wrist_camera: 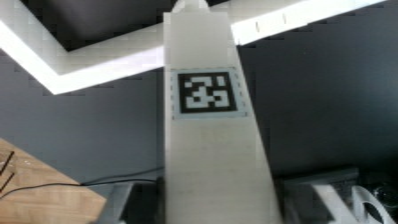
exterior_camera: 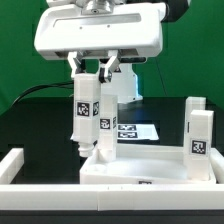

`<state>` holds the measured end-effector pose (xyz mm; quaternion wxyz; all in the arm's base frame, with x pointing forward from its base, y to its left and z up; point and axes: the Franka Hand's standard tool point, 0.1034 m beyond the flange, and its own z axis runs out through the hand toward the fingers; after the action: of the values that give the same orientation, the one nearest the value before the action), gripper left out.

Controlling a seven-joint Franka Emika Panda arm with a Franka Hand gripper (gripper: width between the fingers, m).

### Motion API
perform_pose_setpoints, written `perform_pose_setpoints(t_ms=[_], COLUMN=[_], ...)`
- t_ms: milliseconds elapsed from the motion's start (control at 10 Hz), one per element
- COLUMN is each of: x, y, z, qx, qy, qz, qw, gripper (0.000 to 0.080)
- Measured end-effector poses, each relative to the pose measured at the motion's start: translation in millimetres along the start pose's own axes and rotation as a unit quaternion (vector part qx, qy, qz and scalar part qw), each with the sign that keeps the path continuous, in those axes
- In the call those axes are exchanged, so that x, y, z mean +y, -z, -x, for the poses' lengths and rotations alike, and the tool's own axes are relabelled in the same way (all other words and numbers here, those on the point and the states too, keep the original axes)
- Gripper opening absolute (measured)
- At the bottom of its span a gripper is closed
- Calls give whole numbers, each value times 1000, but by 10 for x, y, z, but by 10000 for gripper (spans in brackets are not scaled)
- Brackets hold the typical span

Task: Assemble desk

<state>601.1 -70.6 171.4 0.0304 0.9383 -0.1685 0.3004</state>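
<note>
The desk's white tabletop point(exterior_camera: 150, 166) lies flat at the front. One tagged white leg point(exterior_camera: 197, 130) stands upright at its corner on the exterior view's right. My gripper point(exterior_camera: 97, 76) is shut on another tagged leg point(exterior_camera: 104, 125) and holds it upright with its lower end in the air. A third tagged leg point(exterior_camera: 83, 110) stands close beside it, further right. In the wrist view the held leg point(wrist_camera: 214, 110) runs straight away from my gripper point(wrist_camera: 217, 208), with a finger point(wrist_camera: 121, 202) on each side of it.
The marker board point(exterior_camera: 137, 130) lies on the black table behind the tabletop. A white border bar point(exterior_camera: 14, 164) runs along the exterior view's left front. In the wrist view a white L-shaped corner point(wrist_camera: 68, 62) lies beyond the leg.
</note>
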Motion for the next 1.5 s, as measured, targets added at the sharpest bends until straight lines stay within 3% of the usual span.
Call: perform_pose_setpoints(t_ms=[400,600,1000,1200,1500], x=[27,8,18,259,301], y=[-35,-33,-45,87,86], z=[52,49,61,-102,-121], qx=[-11,-52,-50,-38,-33], qy=[13,31,33,42,37], qz=[2,-8,-6,-11,-23], qw=[1000,998,998,998,998], gripper=[291,291,291,291,291])
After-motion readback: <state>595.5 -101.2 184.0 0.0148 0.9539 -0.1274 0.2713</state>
